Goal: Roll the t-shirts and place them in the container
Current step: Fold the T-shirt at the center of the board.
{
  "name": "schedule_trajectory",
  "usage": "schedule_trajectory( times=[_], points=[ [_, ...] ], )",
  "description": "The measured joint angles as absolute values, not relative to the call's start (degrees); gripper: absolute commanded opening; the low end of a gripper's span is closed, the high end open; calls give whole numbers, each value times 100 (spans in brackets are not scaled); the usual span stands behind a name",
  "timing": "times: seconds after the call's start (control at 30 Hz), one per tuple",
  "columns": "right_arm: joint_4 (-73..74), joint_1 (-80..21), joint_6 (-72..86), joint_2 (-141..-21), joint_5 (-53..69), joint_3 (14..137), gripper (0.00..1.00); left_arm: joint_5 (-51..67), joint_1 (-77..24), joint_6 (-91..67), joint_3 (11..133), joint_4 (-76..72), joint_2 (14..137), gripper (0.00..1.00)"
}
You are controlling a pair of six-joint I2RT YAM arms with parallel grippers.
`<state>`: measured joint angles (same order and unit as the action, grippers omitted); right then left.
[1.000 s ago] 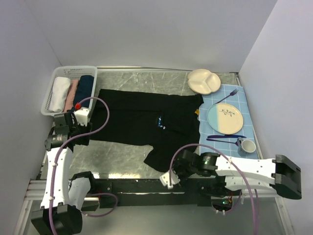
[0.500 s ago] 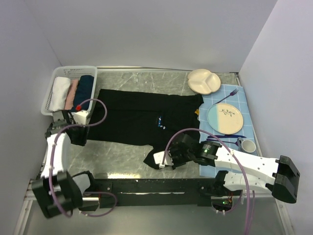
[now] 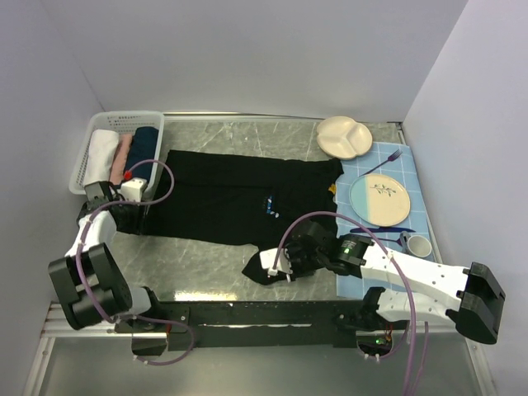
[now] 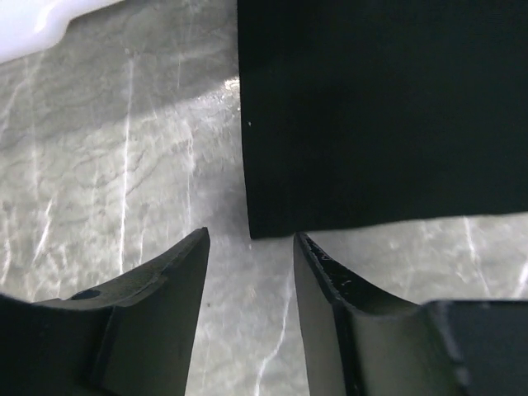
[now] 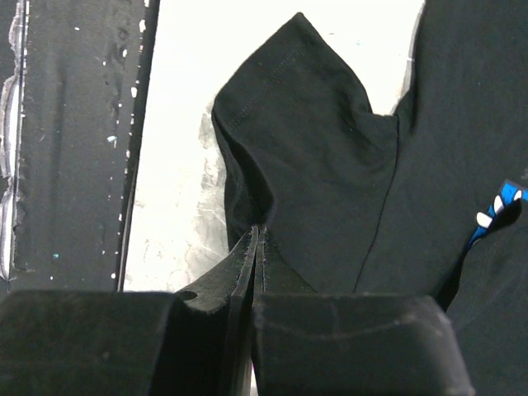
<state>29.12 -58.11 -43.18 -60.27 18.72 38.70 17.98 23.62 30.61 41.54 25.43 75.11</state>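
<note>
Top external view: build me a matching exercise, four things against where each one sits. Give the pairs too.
Things:
1. t-shirt
2. basket
3. cream divided plate
4. mug

Places:
a. near right corner of the blue mat
b. far left, holding rolled cloths
c. spread across the middle
d. far right, at the mat's far edge

Pairs: 1-c, 2-b, 3-d, 4-a

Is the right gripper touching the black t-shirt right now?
Touching. The right wrist view shows the right gripper shut on the black t-shirt, sleeve cloth pinched between its closed fingertips.
</note>
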Motion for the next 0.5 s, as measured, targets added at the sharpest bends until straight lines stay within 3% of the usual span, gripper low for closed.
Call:
schedule_trajectory(
  times=[0.27, 0.37, 0.4, 0.43, 0.5],
  points=[
    [2912, -5658, -4281, -6027, 1900, 3870, 0, 1820, 2381, 3070, 3924, 2139, 7968, 45],
    [2912, -5625, -4263, -6027, 1903, 3870, 0, 1831, 2381, 3089, 3883, 2121, 8064, 32],
    [2912, -5607, -4252, -6027, 1903, 3870, 0, 1828, 2381, 3111, 3885, 2071, 8103, 17],
    [2912, -5599, -4244, -6027, 1903, 3870, 0, 1833, 2383, 3111, 3887, 2062, 8117, 9],
    [2921, -5586, -4213, -6027, 1903, 3870, 0, 1811, 2421, 3205, 3916, 2023, 8158, 1]
  ],
)
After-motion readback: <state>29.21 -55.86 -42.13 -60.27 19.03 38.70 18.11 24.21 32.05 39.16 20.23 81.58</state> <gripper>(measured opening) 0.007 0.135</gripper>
